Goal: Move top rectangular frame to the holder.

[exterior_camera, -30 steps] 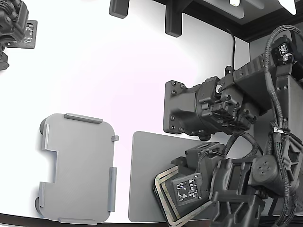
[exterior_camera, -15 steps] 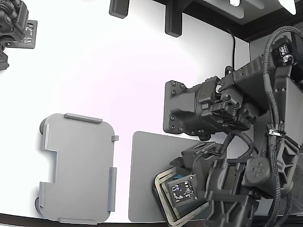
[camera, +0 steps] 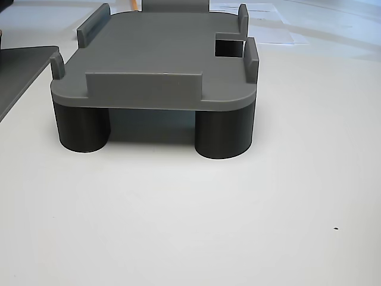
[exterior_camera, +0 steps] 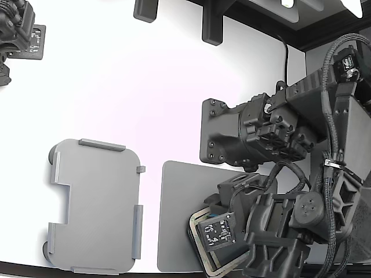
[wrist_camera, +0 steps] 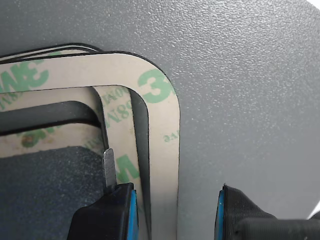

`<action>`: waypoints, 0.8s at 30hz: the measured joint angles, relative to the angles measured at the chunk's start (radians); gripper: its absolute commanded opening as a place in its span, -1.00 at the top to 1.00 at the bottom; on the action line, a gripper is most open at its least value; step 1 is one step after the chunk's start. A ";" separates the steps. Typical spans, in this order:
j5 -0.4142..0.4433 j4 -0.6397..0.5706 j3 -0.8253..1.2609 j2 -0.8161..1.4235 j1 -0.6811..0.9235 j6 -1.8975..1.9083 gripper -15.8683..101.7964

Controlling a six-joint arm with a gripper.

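The top rectangular frame [wrist_camera: 162, 125] is tan with green print and lies on a stack of like frames [exterior_camera: 197, 234] on the dark grey mat [exterior_camera: 177, 214]. In the wrist view a lower frame [wrist_camera: 120, 117] peeks out, slightly offset. My gripper [wrist_camera: 172, 210] is open and straddles one side of the top frame. One finger [wrist_camera: 107, 210] with a thin blade sits inside the frame opening, and the other finger [wrist_camera: 242, 217] is outside over the mat, apart from the frame. The light grey holder [exterior_camera: 95, 205] stands empty at the exterior view's left and also shows in the other view [camera: 155, 59].
My arm's wrist [exterior_camera: 272, 231] covers the stack's right part in the exterior view. A black mount block [exterior_camera: 232, 136] stands behind the mat. A second arm [exterior_camera: 17, 35] sits at the far left corner. The holder rests on dark round legs [camera: 223, 134].
My wrist has shifted a little toward the exterior view's left over the frame stack. The frames, mat and holder have not moved.
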 measured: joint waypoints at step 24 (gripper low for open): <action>-0.009 -0.034 0.041 0.006 -0.003 0.005 0.00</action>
